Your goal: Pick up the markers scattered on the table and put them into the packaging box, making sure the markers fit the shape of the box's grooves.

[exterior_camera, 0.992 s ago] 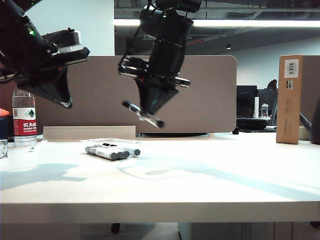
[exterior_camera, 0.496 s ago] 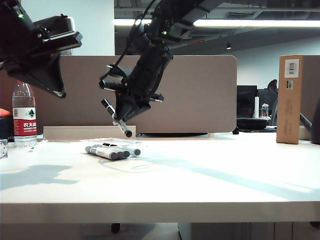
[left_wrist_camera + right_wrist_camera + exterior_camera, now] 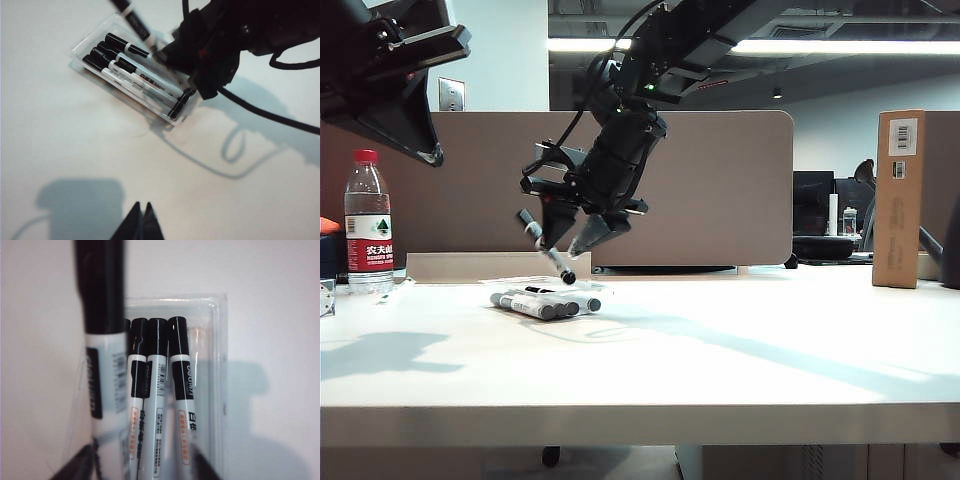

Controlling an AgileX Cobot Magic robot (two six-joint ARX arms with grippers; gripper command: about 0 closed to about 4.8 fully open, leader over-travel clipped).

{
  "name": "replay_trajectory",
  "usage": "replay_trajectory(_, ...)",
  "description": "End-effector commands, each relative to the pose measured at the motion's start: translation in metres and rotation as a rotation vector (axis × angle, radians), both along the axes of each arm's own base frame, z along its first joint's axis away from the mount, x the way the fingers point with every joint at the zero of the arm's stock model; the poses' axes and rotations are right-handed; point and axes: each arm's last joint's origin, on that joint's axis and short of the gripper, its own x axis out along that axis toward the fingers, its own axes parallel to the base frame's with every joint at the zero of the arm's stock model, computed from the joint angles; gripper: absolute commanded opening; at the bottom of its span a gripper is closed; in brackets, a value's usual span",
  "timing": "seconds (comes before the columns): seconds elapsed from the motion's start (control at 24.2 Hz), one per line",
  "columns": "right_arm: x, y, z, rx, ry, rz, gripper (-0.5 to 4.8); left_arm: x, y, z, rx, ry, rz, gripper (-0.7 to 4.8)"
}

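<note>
The clear packaging box (image 3: 82, 47) lies on the white table (image 3: 720, 350) with several black-capped markers (image 3: 140, 77) side by side in its grooves; they also show as markers (image 3: 545, 303) and markers (image 3: 157, 390). My right gripper (image 3: 563, 250) hangs just above the box, reaching across to the left. Its jaws stand wide apart, so the gripper (image 3: 141, 460) is open. One more marker (image 3: 538, 237) slants steeply, cap up, against one finger over the box's edge; this marker (image 3: 102, 365) is blurred. My left gripper (image 3: 141, 210) is shut and empty, high up at the far left (image 3: 395, 100).
A water bottle (image 3: 368, 225) stands at the left back. A tall brown carton (image 3: 898, 200) is at the right back. A brown partition (image 3: 740, 190) closes the rear. The right arm's cable (image 3: 280, 117) loops over the table beside the box.
My right gripper came down and leftward to the box and its jaws spread apart. The marker it held now slants steeply against one finger. The left gripper rose.
</note>
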Motion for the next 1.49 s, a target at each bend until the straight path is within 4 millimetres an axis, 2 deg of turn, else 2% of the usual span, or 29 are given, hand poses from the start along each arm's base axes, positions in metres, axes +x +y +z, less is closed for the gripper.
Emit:
replay_trajectory(0.04,-0.001,0.0,0.007,0.013,-0.016,0.001,2.68,0.0,0.0,0.002,0.001,-0.01,-0.001,-0.04)
replay_trajectory(0.41,-0.002,-0.003,0.009,-0.017,-0.009,-0.022,2.62,-0.001,0.001,0.001,0.033,-0.008,0.002,-0.04)
replay_trajectory(0.5,-0.007,-0.006,0.014,-0.031,0.027,-0.033,1.11,-0.002,0.002,0.002,0.033,-0.01,0.003,-0.04)
replay_trajectory(0.54,-0.012,-0.01,0.022,-0.042,0.053,-0.031,0.03,-0.003,0.002,0.003,0.033,-0.02,0.005,-0.04)
replay_trajectory(0.74,-0.035,-0.024,0.058,-0.07,0.118,-0.015,-0.05,-0.01,0.006,0.011,0.038,-0.054,0.042,-0.04)
replay_trajectory(0.83,-0.052,-0.034,0.081,-0.053,0.18,0.032,-0.05,-0.019,0.009,0.017,-0.001,-0.059,0.066,-0.04)
replay_trajectory(0.87,-0.065,-0.039,0.1,-0.037,0.181,0.063,-0.05,-0.033,0.014,0.025,-0.054,-0.112,0.087,-0.05)
replay_trajectory(0.91,-0.072,-0.04,0.109,-0.043,0.167,0.082,-0.05,-0.04,0.016,0.029,-0.08,-0.153,0.091,-0.05)
replay_trajectory(0.95,-0.085,-0.044,0.125,-0.051,0.142,0.109,-0.05,-0.062,0.024,0.035,-0.134,-0.264,0.094,-0.05)
replay_trajectory(0.99,-0.093,-0.044,0.133,-0.049,0.137,0.12,-0.05,-0.071,0.027,0.035,-0.15,-0.304,0.093,-0.04)
replay_trajectory(1.12,-0.116,-0.049,0.159,-0.032,0.109,0.144,-0.05,-0.111,0.041,0.024,-0.19,-0.441,0.071,-0.05)
replay_trajectory(1.16,-0.122,-0.05,0.166,-0.021,0.096,0.149,-0.05,-0.119,0.044,0.021,-0.199,-0.462,0.059,-0.05)
replay_trajectory(1.2,-0.134,-0.05,0.179,-0.018,0.063,0.148,-0.05,-0.136,0.049,0.016,-0.232,-0.514,0.016,-0.05)
replay_trajectory(1.28,-0.153,-0.055,0.197,-0.046,0.002,0.114,-0.05,-0.158,0.055,0.012,-0.27,-0.588,-0.02,-0.05)
replay_trajectory(1.36,-0.174,-0.062,0.213,-0.061,-0.028,0.11,-0.05,-0.177,0.062,0.008,-0.261,-0.67,-0.033,-0.05)
replay_trajectory(1.45,-0.193,-0.069,0.221,-0.065,-0.026,0.13,-0.05,-0.188,0.066,0.004,-0.251,-0.722,-0.04,-0.05)
replay_trajectory(1.49,-0.209,-0.074,0.225,-0.073,-0.029,0.148,-0.05,-0.19,0.066,0.002,-0.244,-0.721,-0.05,-0.05)
